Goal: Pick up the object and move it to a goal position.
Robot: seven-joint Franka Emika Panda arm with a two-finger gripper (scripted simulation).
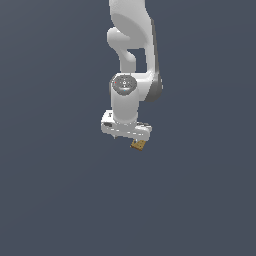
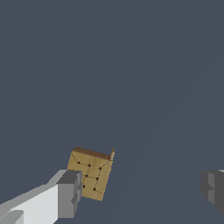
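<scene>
The object (image 2: 89, 173) is a small flat tan-brown squarish block with dark dots on its face. It lies on the dark grey surface. In the exterior view the object (image 1: 138, 145) peeks out just under the white hand, toward the exterior view's right. My gripper (image 2: 142, 192) is open, with its jaws wide apart. The block sits between the fingers, right beside one grey fingertip (image 2: 70, 194), which overlaps its edge; I cannot tell if they touch. The other fingertip (image 2: 214, 188) is far from it. In the exterior view the gripper (image 1: 129, 137) hangs low over the block.
The white arm (image 1: 131, 45) comes down from the top of the exterior view. The plain dark grey surface (image 1: 60, 190) fills the rest of both views.
</scene>
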